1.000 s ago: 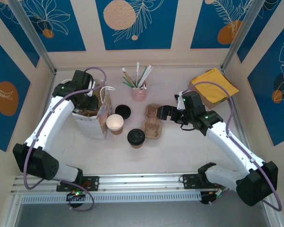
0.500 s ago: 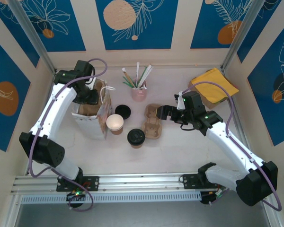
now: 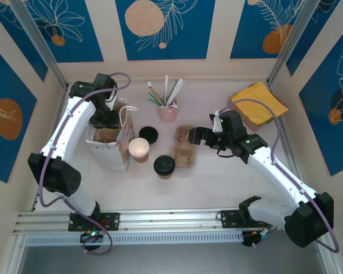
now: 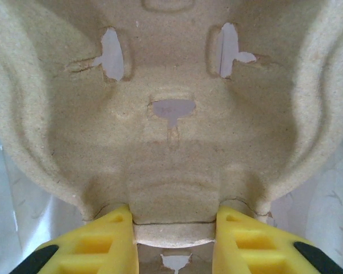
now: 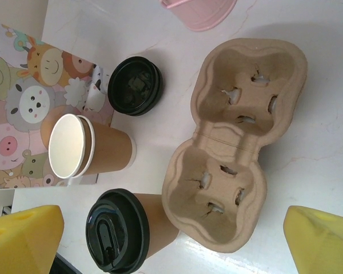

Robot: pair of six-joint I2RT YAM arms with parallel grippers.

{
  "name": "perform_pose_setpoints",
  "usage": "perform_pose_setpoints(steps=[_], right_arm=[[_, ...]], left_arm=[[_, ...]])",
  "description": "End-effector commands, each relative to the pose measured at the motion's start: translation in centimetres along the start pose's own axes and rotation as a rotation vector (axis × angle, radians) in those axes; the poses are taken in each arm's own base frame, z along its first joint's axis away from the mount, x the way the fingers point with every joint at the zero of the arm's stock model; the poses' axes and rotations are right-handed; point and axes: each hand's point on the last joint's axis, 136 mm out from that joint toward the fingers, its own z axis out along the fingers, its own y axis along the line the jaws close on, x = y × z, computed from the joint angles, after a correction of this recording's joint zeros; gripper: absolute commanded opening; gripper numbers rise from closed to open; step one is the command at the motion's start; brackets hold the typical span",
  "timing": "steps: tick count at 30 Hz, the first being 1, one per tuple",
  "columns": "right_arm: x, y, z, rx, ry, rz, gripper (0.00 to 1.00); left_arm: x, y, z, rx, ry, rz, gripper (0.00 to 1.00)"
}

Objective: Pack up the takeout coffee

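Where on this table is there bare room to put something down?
The widest bare strip runs along the front of the table, between the takeout coffee and the metal rail. Another lies at the back, between the pink straw cup and the yellow pad. The middle is crowded: paper bag, open cup, loose lid, cup carrier.

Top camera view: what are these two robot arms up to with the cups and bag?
They're packing a takeout order. The left gripper pinches a pulp cup carrier at the open top of the paper bag. The right gripper hangs open beside a second carrier on the table. The lidded coffee stands there too, not yet packed.
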Motion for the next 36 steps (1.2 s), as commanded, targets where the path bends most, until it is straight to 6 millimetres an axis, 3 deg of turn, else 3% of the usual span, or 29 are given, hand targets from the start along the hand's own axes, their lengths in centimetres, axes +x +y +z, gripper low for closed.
perform_pose_setpoints(steps=[1,36], right_arm=[[0.2,0.1,0.5,-0.021,0.015,-0.007,0.99],[0.9,-1.2,1.7,-0.023,0.027,0.01,0.99]], left_arm=[[0.7,0.7,-0.4,-0.03,0.046,-0.04,0.3],[3.4,0.3,2.7,-0.06,0.257,-0.062,0.29]])
